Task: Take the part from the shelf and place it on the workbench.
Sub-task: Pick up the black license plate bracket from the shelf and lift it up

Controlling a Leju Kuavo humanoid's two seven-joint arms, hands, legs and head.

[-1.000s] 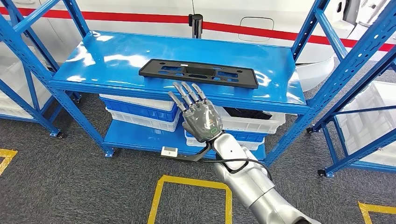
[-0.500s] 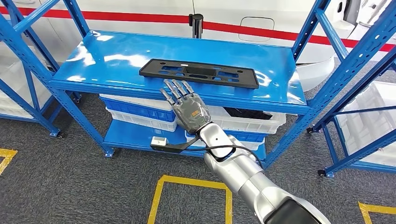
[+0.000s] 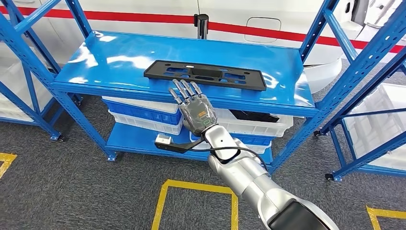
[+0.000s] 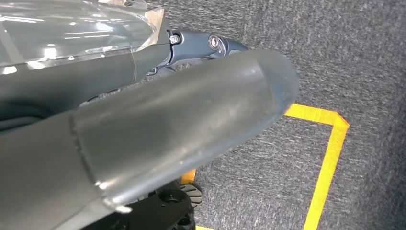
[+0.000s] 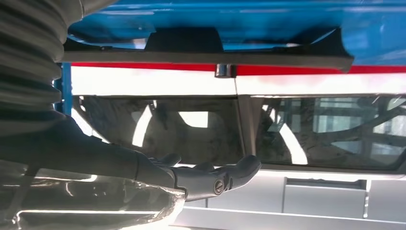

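A long flat black part (image 3: 205, 75) with cut-outs lies on the top board of the blue shelf (image 3: 119, 57), near its front edge. My right hand (image 3: 194, 108) is raised in front of that edge, palm down and fingers spread straight, its tips just short of the part and holding nothing. In the right wrist view the part (image 5: 201, 48) is a dark strip on the blue board, and my right hand (image 5: 191, 177) stretches its fingers (image 5: 239, 170) out apart from it. My left hand (image 4: 182, 124) hangs over the carpet, thumb straight, with nothing in it.
White and blue crates (image 3: 143, 117) are stacked under the top board, one (image 3: 253, 120) holding dark parts. Blue racks stand close on both sides. A white car body with a red barrier belt in front of it is behind the shelf. Yellow tape (image 3: 191, 188) marks the grey carpet.
My right hand has shifted a little left and nearer the shelf's front edge, fingers still spread. The part has not moved.
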